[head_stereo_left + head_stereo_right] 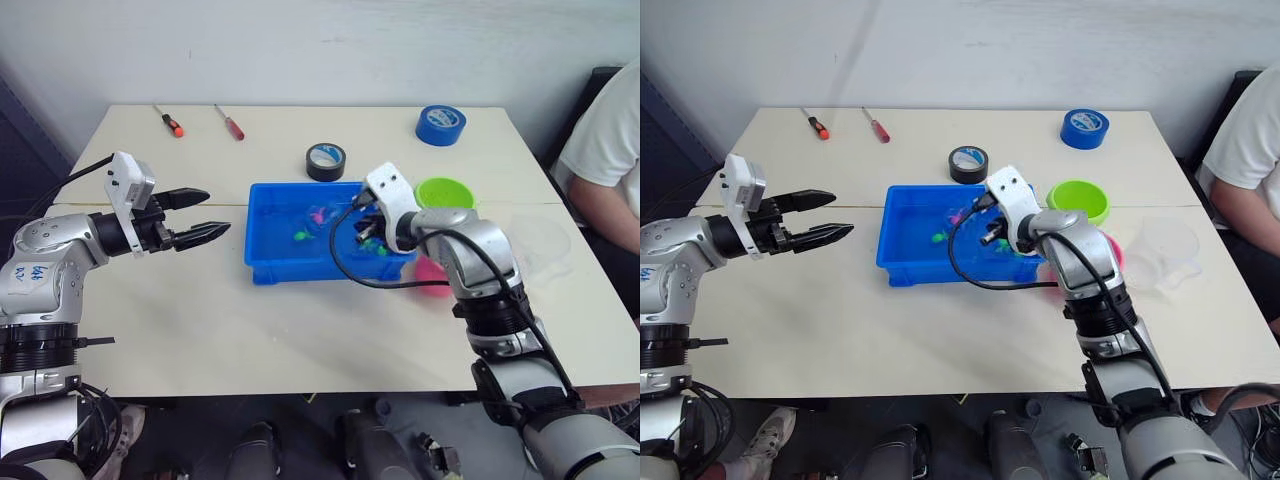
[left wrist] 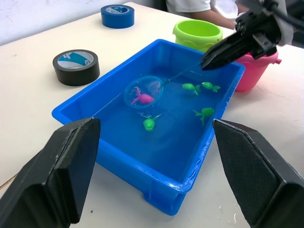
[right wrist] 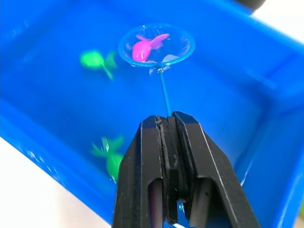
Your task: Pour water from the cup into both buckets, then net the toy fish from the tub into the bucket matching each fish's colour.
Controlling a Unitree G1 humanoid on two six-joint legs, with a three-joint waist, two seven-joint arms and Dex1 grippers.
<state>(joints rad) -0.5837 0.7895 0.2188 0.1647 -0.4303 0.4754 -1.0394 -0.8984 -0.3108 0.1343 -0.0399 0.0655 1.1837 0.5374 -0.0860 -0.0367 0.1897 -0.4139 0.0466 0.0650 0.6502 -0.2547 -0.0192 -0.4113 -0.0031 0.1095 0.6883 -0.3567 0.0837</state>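
Right wrist view, right gripper (image 3: 167, 124) clamped on net (image 3: 156, 45) handle, pink fish (image 3: 145, 47) in hoop, inside tub (image 2: 118, 156), left gripper (image 1: 203, 216) spread open beside tub.

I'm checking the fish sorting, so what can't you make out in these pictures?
- Pink bucket: inside hidden by the right gripper and arm, so no water level.
- Green bucket: contents unseen past its rim.
- Cup: too faint to judge contents.
- Net: pink fish lifted or submerged, unclear.

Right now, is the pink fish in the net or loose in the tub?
In the net. The pink fish lies inside the net hoop, over the blue tub. The right gripper pinches the handle.
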